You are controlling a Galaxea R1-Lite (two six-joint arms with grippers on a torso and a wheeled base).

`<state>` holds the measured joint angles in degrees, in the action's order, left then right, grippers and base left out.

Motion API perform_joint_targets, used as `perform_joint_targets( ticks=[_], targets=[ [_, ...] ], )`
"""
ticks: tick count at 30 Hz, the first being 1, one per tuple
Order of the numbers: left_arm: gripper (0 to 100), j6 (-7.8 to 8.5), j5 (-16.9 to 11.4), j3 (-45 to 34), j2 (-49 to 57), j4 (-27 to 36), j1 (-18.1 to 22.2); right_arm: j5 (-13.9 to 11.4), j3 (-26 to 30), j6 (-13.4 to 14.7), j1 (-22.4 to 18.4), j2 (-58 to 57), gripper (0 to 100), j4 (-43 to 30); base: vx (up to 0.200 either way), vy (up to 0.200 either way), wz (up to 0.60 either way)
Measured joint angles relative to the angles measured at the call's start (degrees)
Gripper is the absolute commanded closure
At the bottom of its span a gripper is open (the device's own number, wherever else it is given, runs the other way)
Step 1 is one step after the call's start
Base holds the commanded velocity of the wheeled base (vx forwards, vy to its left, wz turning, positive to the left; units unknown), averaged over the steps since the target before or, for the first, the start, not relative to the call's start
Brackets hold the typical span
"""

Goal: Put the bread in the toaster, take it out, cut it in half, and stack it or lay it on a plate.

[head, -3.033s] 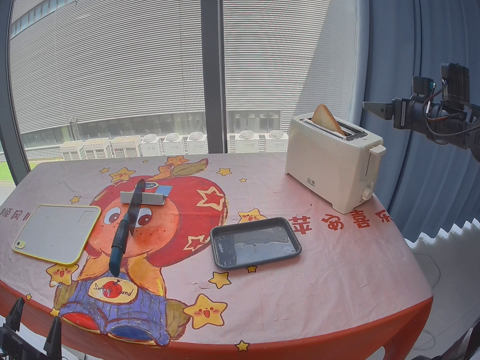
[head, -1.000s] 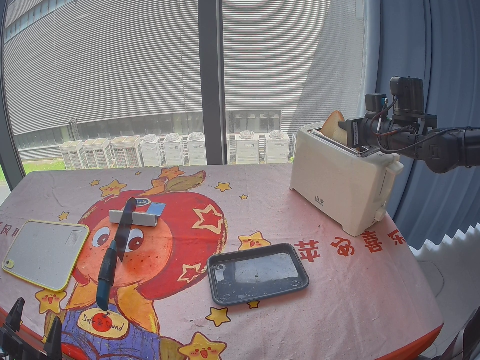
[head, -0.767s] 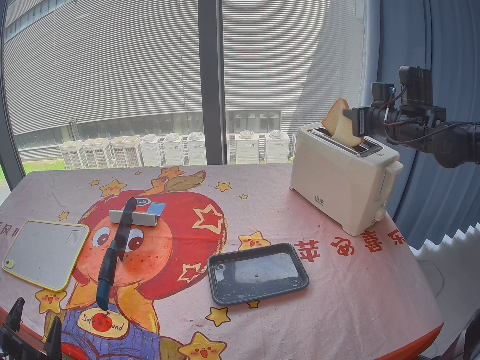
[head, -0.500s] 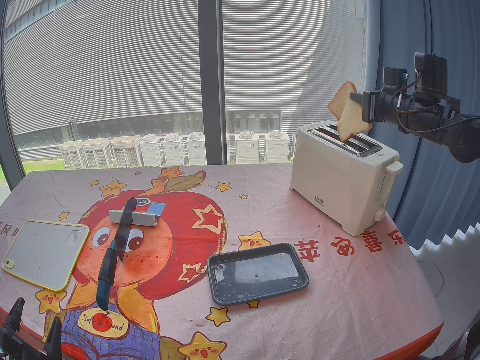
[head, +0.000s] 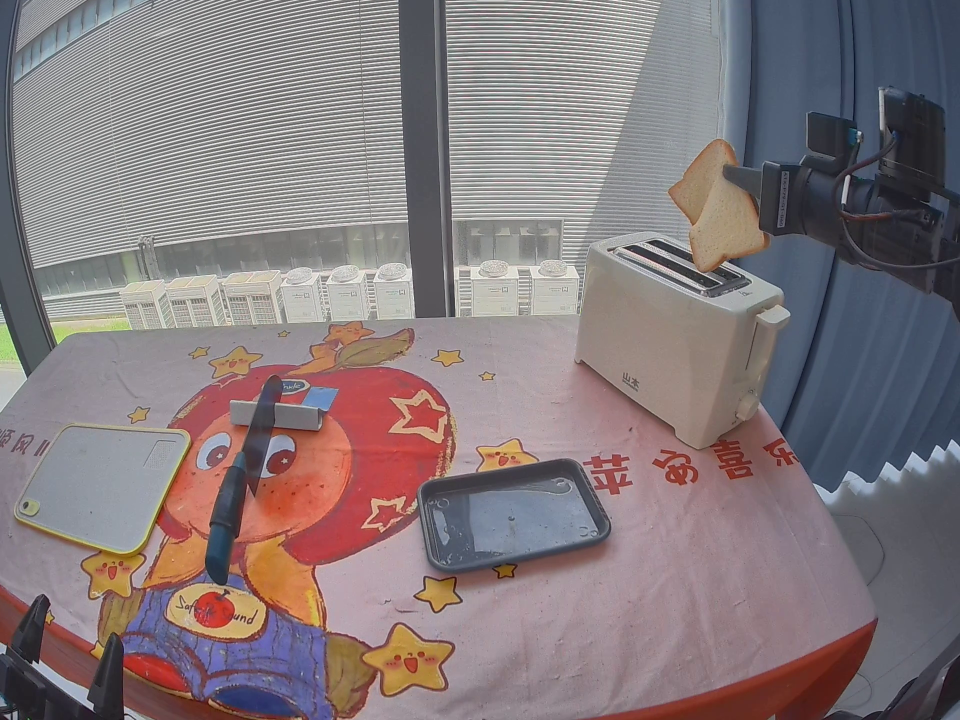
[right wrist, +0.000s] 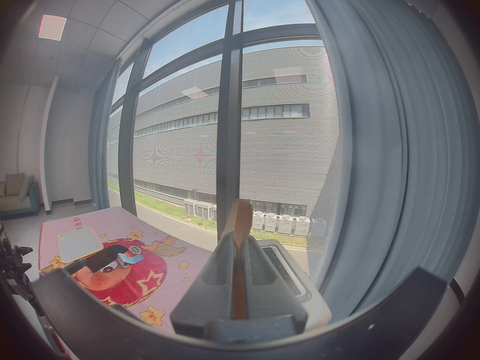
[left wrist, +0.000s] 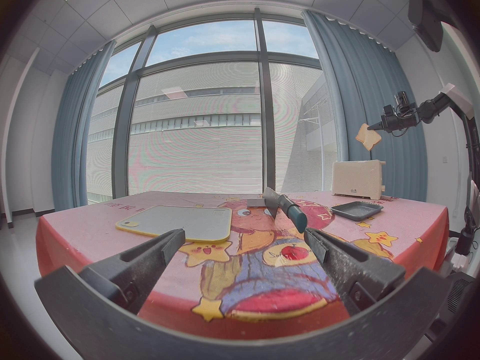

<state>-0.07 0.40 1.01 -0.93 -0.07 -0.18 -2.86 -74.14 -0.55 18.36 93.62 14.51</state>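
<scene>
One slice of bread (head: 718, 204) is hanging in the air, clear of the toaster (head: 672, 337) and above its end farther from the window post. The right gripper (head: 742, 176) is pinching the bread, its two fingers pressed against the slice's flat faces on the edge nearest the arm. Most of the slice is sticking out past the fingertips toward the robot's left and drooping at a tilt, one corner pointing down at the slots. In the right wrist view the bread (right wrist: 239, 222) is showing edge-on, sandwiched between the fingers and poking out beyond them.

Nothing is sitting in the toaster's slots. A dark plate (head: 513, 512) is lying on the table (head: 700, 572) just in front of the toaster, apart from it. Farther left, a knife (head: 240, 472) is leaning with its blade on a small rest (head: 275, 414), and a cutting board (head: 100, 457) is lying beside it.

The left gripper (left wrist: 245, 233) is hovering low at the table's near left edge, fingers spread wide and gripping nothing.
</scene>
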Motion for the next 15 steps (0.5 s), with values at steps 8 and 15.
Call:
perform_joint_targets(
  ticks=[8, 15],
  targets=[
    [0, 0.02, 0.0, 0.0, 0.0, 0.0, 0.0, -0.2, 4.9, 0.1, 0.6, -4.5, 100, 0.3, -0.075, 0.0, 0.0],
    [0, -0.04, 0.0, 0.0, 0.0, 0.0, 0.0, -1.2, 9.2, 4.4, 1.3, -7.9, 100, 0.3, 0.0, 0.0, 0.0]
  ],
)
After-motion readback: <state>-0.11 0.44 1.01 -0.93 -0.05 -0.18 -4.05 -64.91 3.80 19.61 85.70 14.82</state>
